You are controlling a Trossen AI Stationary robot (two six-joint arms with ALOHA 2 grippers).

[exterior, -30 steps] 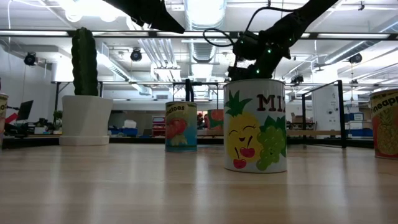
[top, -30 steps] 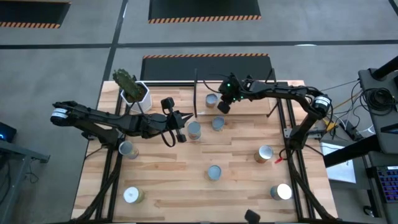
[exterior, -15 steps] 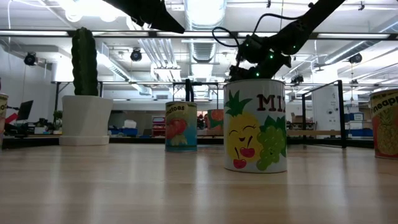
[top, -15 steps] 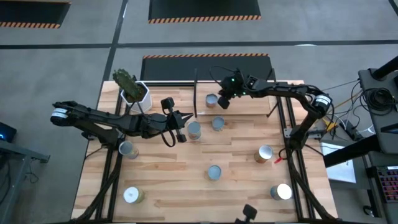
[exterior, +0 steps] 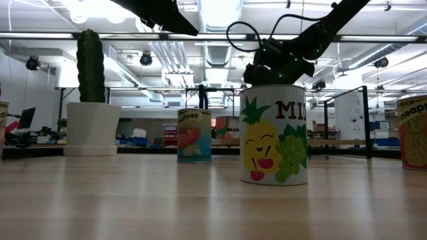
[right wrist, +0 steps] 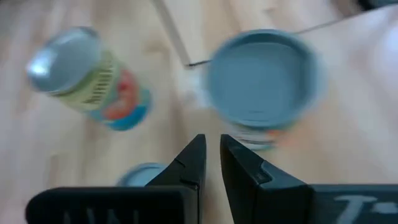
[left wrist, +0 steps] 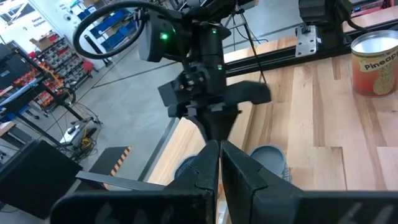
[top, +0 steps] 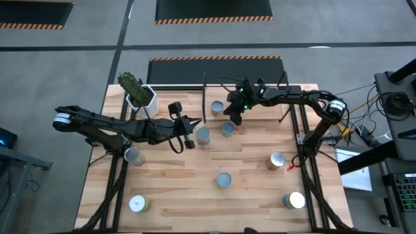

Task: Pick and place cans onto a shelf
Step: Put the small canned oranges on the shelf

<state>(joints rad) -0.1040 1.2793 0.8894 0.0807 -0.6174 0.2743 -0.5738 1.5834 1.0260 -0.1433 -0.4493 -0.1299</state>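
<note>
Several cans stand upright on the butcher-block table (top: 175,188), among them one (top: 203,135) near the middle and one (top: 227,129) in front of the shelf. The shelf (top: 260,107) is a low light-wood board with thin black posts at the far right. One blue-grey-topped can (top: 218,107) stands at its left end and also shows in the right wrist view (right wrist: 261,78). My right gripper (top: 233,114) hovers shut and empty just right of that can. My left gripper (top: 189,138) is shut and empty beside the middle can.
A white hexagonal pot with a cactus (top: 140,96) stands at the far left. More cans stand at the near left (top: 138,204), the left (top: 133,156), the middle (top: 223,180), the right (top: 277,160) and the near right (top: 294,200). A pineapple-label can (exterior: 275,133) fills the low view's centre.
My right gripper has drawn a little up and toward the far edge. It has then come back down toward the near-left, beside the can on the shelf. That can has moved slightly toward the near-left.
</note>
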